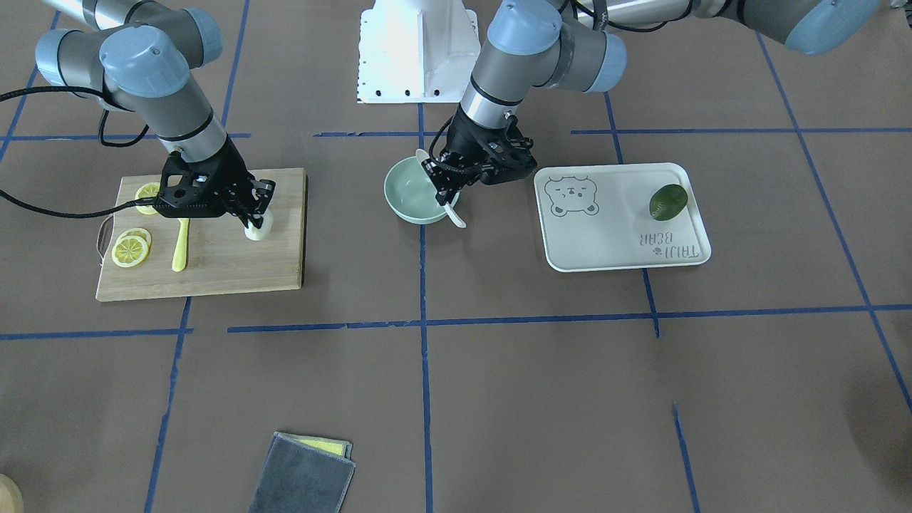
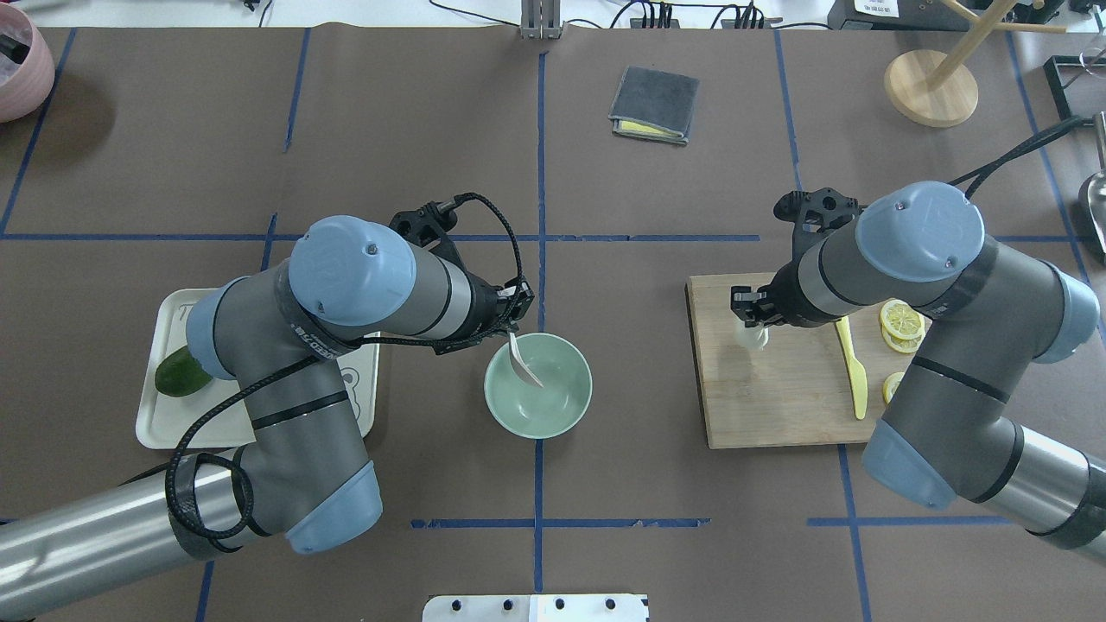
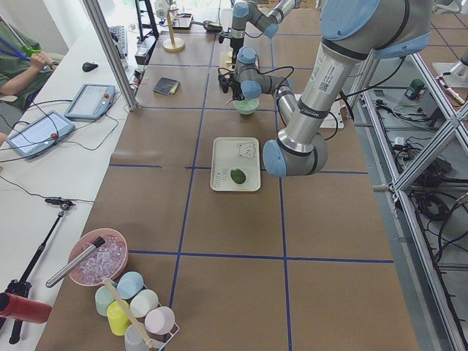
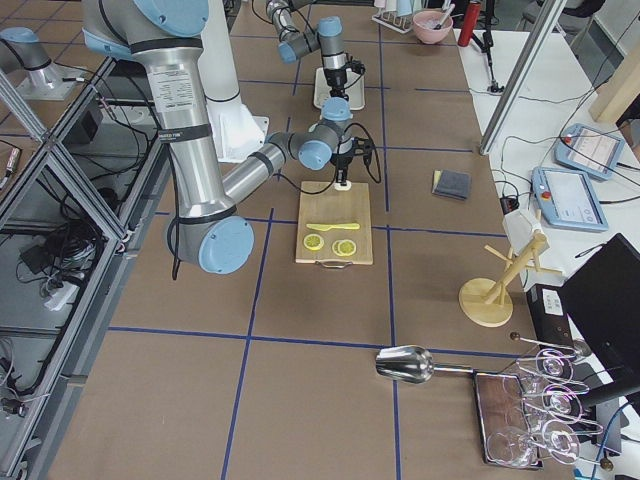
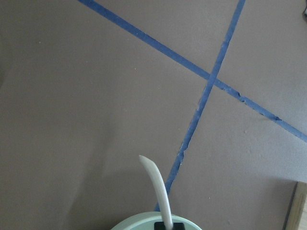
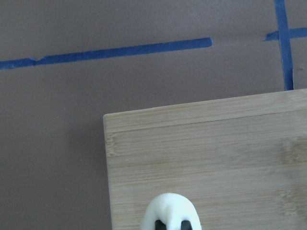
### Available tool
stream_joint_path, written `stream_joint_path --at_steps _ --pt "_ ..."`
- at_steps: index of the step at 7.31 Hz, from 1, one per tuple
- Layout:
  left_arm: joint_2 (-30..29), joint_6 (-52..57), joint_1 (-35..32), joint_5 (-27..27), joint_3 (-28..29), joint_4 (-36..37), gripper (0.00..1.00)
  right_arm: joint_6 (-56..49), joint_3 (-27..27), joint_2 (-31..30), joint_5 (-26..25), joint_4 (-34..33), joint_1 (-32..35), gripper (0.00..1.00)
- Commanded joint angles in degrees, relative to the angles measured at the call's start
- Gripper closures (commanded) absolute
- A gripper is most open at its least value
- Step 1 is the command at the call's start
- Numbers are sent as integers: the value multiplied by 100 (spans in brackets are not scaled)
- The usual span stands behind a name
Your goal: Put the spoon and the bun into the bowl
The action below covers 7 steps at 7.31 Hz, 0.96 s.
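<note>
Spoon (image 2: pixel 523 364) in bowl (image 2: pixel 566 404) (maybe touching); bun (image 1: pixel 258 231) on board (image 1: pixel 235 267).

Bright, even light falls from above. Shadows on the brown paper-covered desk (image 1: pixel 499 399) are faint and soft-edged, and lie close under each arm. The white robot base (image 1: pixel 417 50) behind the left tool (image 1: pixel 447 191) is blown out. In the wrist views, the off-white soup spoon (image 5: pixel 158 187) at the left tool's tip and the white steamed bun (image 6: pixel 169 211) at the right tool's (image 1: pixel 258 217) tip look slightly soft. Both side views bend the straight aluminium posts (image 3: pixel 110 51) near their edges.
</note>
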Motion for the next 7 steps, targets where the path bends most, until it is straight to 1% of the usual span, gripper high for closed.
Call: stream_joint_path --at_steps 1,2,3,4,5,6,7 --pt "-31 -57 55 93 68 -110 1 0 48 25 83 6 64 100" --pt "4 -30 11 119 7 -101 0 0 48 69 75 6 64 100" --pt "100 275 -120 84 -98 -57 0 17 65 122 75 14 56 100" --pt "353 661 -304 58 -447 47 0 44 100 331 75 14 56 100" --pt "582 1134 -567 49 -798 327 0 305 66 638 66 14 3 100" --pt "611 1827 -804 49 -1011 808 0 691 -4 1015 49 -3 -197 100" --pt "654 2469 -1042 49 -1083 1161 0 929 -101 1341 5 5 -365 100"
